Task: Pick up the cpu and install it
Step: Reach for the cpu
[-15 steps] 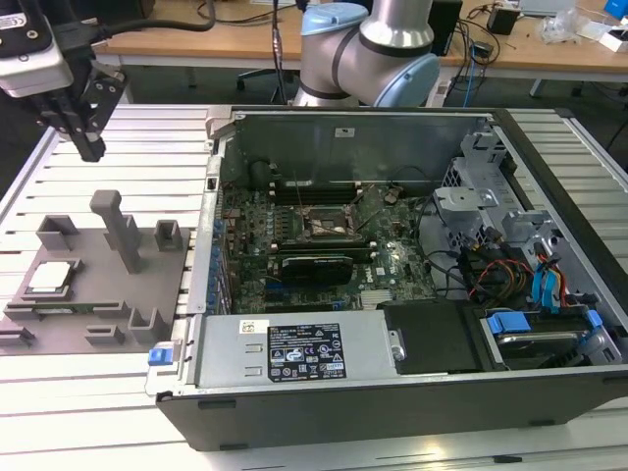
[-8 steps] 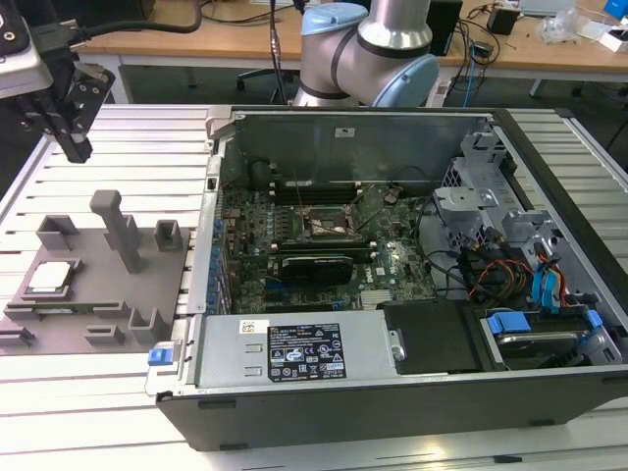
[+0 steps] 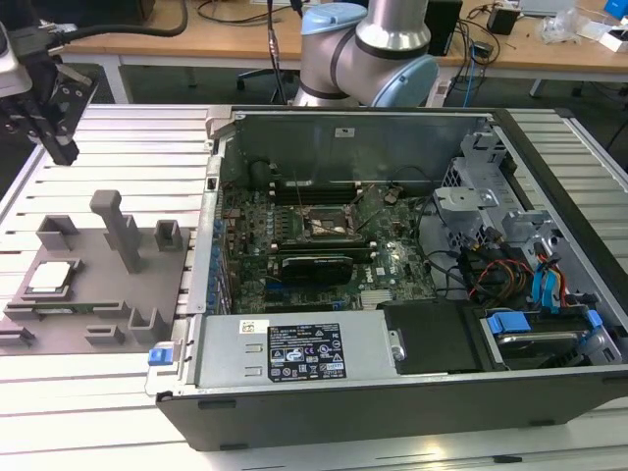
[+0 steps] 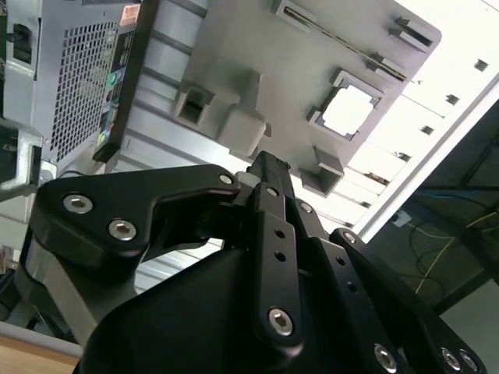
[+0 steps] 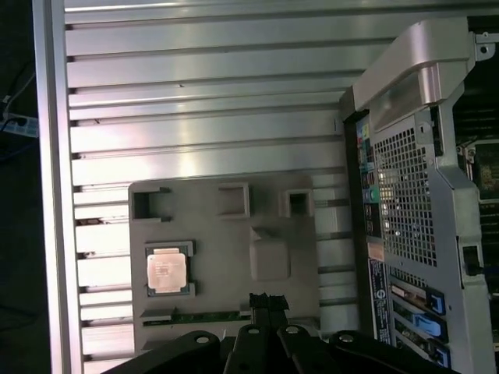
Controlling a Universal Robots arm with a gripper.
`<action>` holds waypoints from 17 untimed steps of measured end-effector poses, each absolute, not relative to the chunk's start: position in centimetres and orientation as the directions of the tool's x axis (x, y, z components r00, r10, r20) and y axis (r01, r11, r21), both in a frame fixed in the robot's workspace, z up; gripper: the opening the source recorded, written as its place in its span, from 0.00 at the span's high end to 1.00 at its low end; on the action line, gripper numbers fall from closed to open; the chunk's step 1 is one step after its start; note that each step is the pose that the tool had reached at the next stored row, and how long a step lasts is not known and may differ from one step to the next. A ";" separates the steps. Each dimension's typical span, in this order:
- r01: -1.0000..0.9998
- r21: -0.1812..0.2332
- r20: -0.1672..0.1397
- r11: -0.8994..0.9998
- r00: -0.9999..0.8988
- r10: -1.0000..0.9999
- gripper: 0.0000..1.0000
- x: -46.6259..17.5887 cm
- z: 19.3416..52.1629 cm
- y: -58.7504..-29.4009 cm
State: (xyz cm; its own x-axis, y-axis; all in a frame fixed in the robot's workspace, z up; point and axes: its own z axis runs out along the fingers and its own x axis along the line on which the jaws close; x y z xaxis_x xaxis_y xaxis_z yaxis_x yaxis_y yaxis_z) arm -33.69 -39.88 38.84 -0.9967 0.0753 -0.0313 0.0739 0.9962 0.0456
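Note:
The cpu (image 3: 51, 278), a small square chip with a pale metal top, lies flat in a recess of the grey fixture plate (image 3: 98, 294) at the exterior view's left. My gripper (image 3: 66, 153) hangs well above the table's far left corner, apart from the chip, its fingers shut with nothing between them. In the first wrist view the cpu (image 5: 167, 270) sits on the fixture plate (image 5: 226, 257), off to one side of my gripper (image 5: 267, 300). The second wrist view has the cpu (image 4: 348, 109) bright beyond my gripper (image 4: 269, 165). The motherboard's cpu socket (image 3: 329, 224) lies inside the open computer case (image 3: 392, 392).
Upright grey posts (image 3: 120, 228) and blocks stand on the fixture plate near the chip. A long black card (image 3: 316, 265) lies just in front of the socket, a power supply (image 3: 294, 348) closer still. Drive bays and cables (image 3: 520, 275) crowd the case's right side. The robot's base (image 3: 368, 59) stands behind the case.

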 end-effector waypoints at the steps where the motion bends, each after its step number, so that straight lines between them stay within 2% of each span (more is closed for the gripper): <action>1: 0.074 0.046 -0.031 0.996 -0.997 0.075 0.89 -34.1 38.8 -39.9; 17: 0.074 0.046 -0.031 0.996 -0.997 0.075 0.89 -37.6 38.1 -39.9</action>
State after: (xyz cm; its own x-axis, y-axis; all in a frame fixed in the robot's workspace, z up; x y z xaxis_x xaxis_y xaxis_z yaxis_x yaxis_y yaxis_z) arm -37.62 -39.88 38.07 -0.9967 0.0753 -0.0314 0.0738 0.9962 0.0457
